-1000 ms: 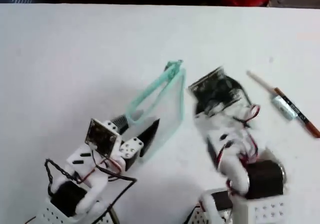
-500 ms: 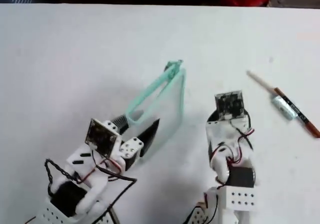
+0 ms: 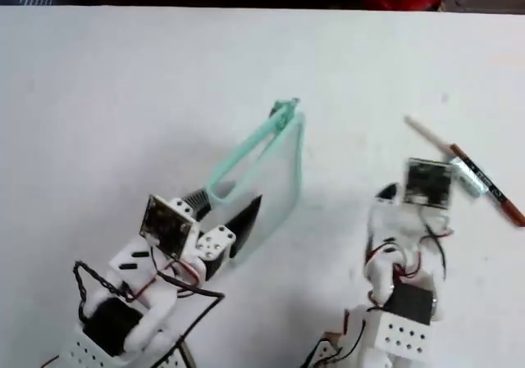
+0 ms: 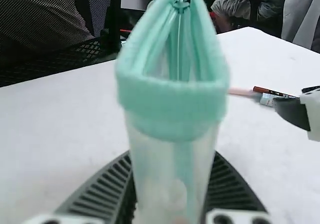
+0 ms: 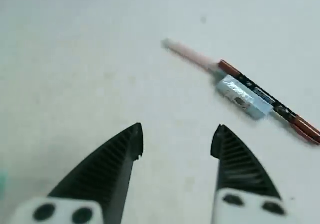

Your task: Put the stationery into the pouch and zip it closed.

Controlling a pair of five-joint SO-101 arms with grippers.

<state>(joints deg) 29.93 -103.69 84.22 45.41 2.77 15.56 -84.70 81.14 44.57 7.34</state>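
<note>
My right gripper [image 5: 179,134] hangs over the white table [image 3: 123,81] with its jaws wide apart and nothing between them. It faces the stationery, which lies near but untouched. That stationery is a slim pale pink pencil, a dark pen with reddish-brown ends, and a small pale blue block eraser [image 5: 242,97] that lies touching its side.

My left gripper [image 4: 170,184] is clamped on the near end of the clear plastic pouch with mint-green trim [image 3: 271,171]. It holds the pouch propped on edge, with the zip side up and the far end raised.

I judge the task to be at its first pick, since all three items are out on the table. The pouch's mouth looks parted, with the green bands spread and the zip pull at the far end. Through the clear wall I see no stationery inside, so I take it to be empty.

My next move calls for bringing the open jaws down over one item. The eraser resting against the pen means I should close on one without nudging the other. Then I would carry it across to the pouch mouth.
</note>
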